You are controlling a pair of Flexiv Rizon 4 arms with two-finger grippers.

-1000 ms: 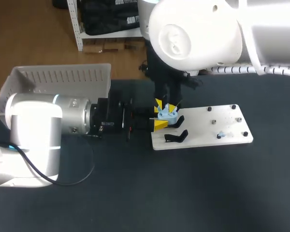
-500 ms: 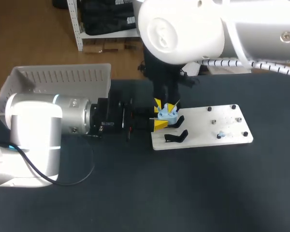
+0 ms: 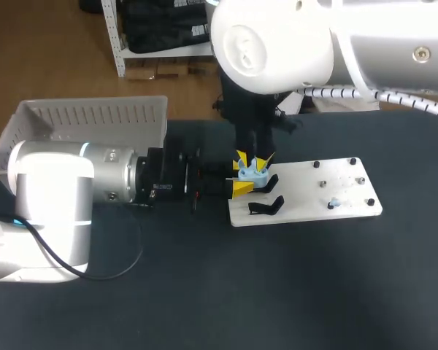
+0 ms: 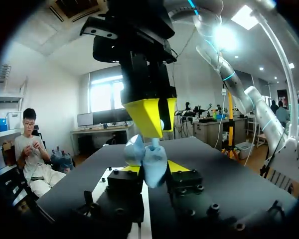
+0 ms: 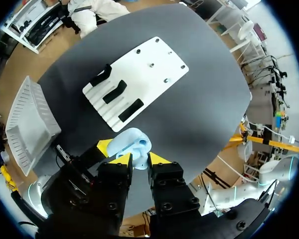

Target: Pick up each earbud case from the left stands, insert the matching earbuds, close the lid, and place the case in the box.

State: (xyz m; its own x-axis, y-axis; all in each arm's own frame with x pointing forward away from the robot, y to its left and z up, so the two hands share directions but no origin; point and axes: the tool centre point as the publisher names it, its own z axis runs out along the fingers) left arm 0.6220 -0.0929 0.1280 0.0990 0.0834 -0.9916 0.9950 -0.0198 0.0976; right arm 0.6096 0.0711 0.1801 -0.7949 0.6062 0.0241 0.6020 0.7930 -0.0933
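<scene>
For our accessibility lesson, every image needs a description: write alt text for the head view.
A pale blue earbud case is held in the left arm's fingers over the left end of a white board, with the right arm directly above it. A grey basket sits at the far left corner of the black table.

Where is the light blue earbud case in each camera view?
Head view: the earbud case sits at the left end of the white board, held in the left claw.
Left wrist view: the earbud case is in the left claw, directly under the right claw.
Right wrist view: the earbud case is just ahead of the right claw.
Shared landmark: the left claw gripping the case.
</scene>
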